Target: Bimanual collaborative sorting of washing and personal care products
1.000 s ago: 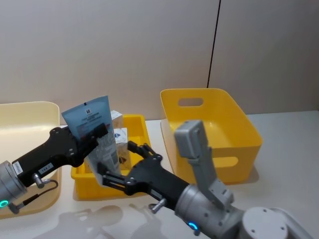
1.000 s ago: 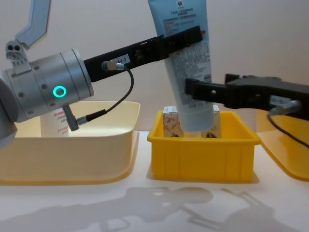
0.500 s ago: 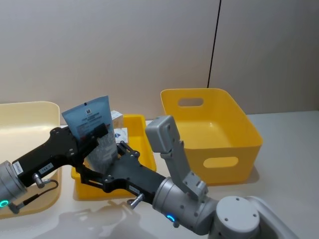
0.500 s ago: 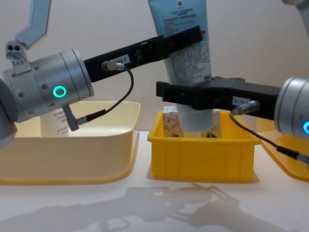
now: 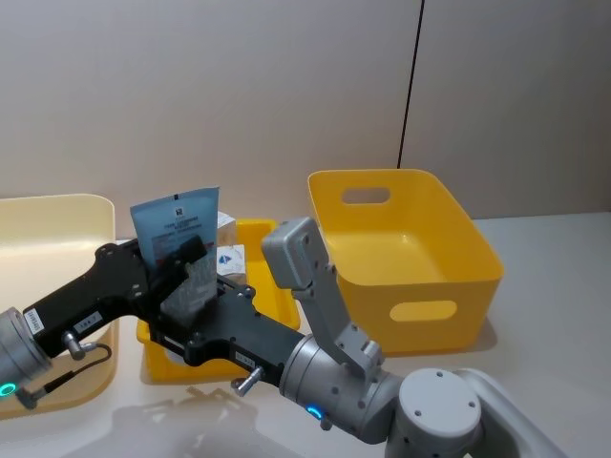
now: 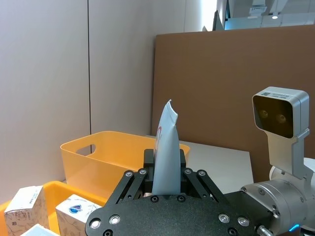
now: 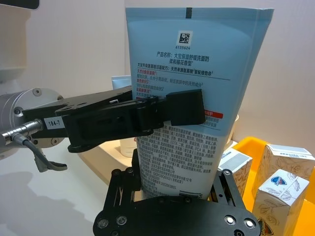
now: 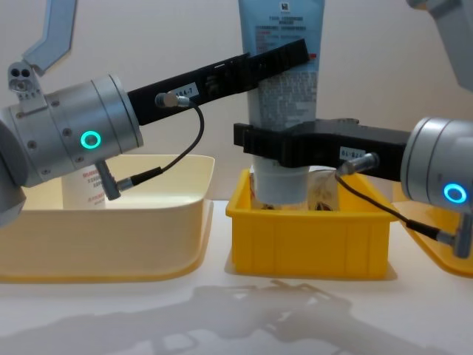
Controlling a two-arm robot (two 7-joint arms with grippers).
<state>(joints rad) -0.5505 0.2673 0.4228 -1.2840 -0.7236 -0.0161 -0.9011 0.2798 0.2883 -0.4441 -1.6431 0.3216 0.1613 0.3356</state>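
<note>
A pale blue squeeze tube (image 8: 281,74) with black print stands upright, white cap down, above the small yellow tray (image 8: 310,237). My left gripper (image 8: 284,55) is shut on its upper half, seen edge-on in the left wrist view (image 6: 166,147). My right gripper (image 8: 284,144) is closing on the tube's lower end just above the cap, with the tube (image 7: 197,73) rising between its fingers. In the head view the left gripper (image 5: 186,256) and right gripper (image 5: 186,320) meet at the tube (image 5: 177,224). Small pale cartons (image 5: 231,256) (image 7: 280,196) stand in the tray.
A cream bin (image 8: 103,244) sits left of the tray, holding a white tube with red print (image 8: 81,185). A large yellow bin (image 5: 410,277) with handle slots stands right of the tray. A grey wall lies close behind.
My right gripper slid left and began closing on the tube's lower end. The tube swung from tilted to upright. My left gripper kept its hold.
</note>
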